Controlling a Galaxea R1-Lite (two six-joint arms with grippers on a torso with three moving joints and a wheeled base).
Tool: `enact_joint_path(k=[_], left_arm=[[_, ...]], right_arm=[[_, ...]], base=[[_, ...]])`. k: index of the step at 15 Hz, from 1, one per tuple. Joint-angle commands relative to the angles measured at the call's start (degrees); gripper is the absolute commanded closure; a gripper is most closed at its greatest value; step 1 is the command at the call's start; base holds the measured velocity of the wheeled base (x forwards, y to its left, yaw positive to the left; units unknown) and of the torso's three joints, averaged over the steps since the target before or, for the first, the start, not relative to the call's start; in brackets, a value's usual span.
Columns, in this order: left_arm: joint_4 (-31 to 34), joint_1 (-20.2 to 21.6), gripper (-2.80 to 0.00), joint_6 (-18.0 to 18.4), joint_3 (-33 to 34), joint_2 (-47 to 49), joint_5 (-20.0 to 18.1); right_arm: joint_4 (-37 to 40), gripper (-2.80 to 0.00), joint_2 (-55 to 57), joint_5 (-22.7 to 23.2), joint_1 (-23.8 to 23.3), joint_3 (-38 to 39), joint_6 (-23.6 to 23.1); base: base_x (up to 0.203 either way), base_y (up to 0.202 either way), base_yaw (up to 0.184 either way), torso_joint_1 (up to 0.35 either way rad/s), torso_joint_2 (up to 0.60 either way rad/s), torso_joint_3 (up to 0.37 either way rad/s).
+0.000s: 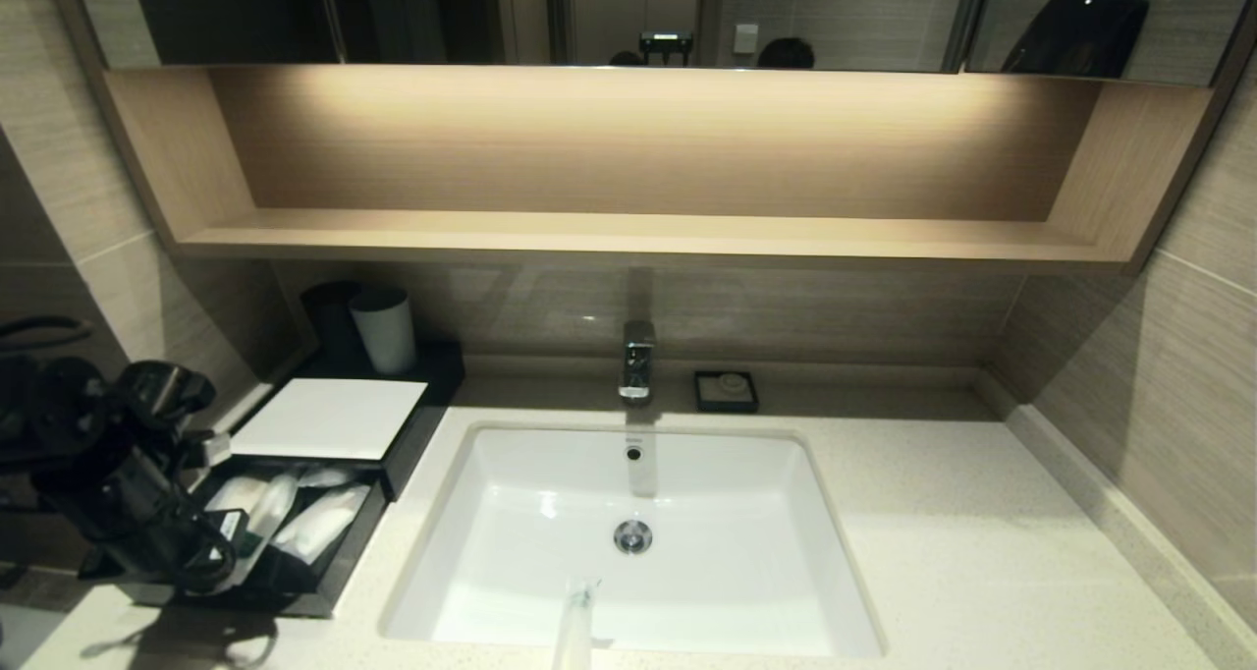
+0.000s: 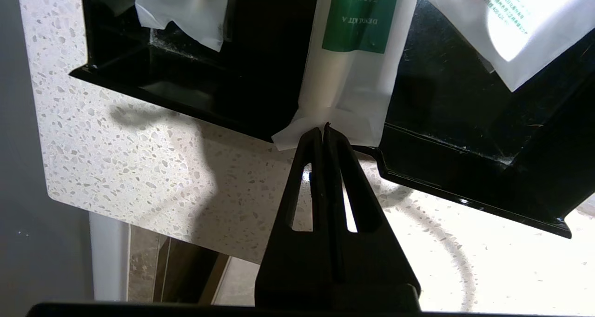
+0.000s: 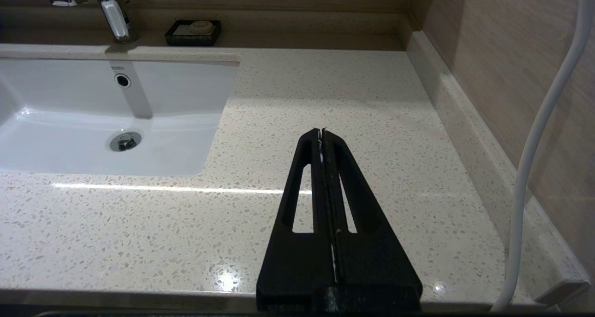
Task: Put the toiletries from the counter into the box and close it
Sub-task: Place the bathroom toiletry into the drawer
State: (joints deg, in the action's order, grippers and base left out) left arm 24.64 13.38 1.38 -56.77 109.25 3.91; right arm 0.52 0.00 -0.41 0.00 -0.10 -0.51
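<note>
Matte black left hand (image 2: 323, 130) and right hand (image 3: 321, 132), slotted triangular fingers, white cable (image 3: 539, 135)

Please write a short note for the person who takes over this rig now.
Left end effector: shut on the end of the slim green-marked plastic packet, which lies in the black box's open drawer.
Right end effector: shut, empty, above the cream speckled counter.
Second slim clear packet: at the white sink's front edge.
To do: release, box the second packet, close the drawer.

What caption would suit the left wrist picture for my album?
Left gripper, fingers shut, pinches the green-marked packet lying over the open black drawer's front wall.
</note>
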Motion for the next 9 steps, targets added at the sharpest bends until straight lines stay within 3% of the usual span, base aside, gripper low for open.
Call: enact_joint_path(k=[1,9], left_arm=[[0.1,-0.2,0.00,0.0,-0.2,0.4,0.0],[0.1,-0.4,0.00,-0.1,-2.5,2.3,0.0]], right_arm=[[0.0,0.00,0.0,0.0,0.0,0.0,0.0],[0.0,0.00,0.0,0.0,0.0,0.0,0.0]], base=[[0.000,0.000,0.000,0.000,0.00,0.000],[0.000,0.000,0.000,0.000,0.00,0.000]])
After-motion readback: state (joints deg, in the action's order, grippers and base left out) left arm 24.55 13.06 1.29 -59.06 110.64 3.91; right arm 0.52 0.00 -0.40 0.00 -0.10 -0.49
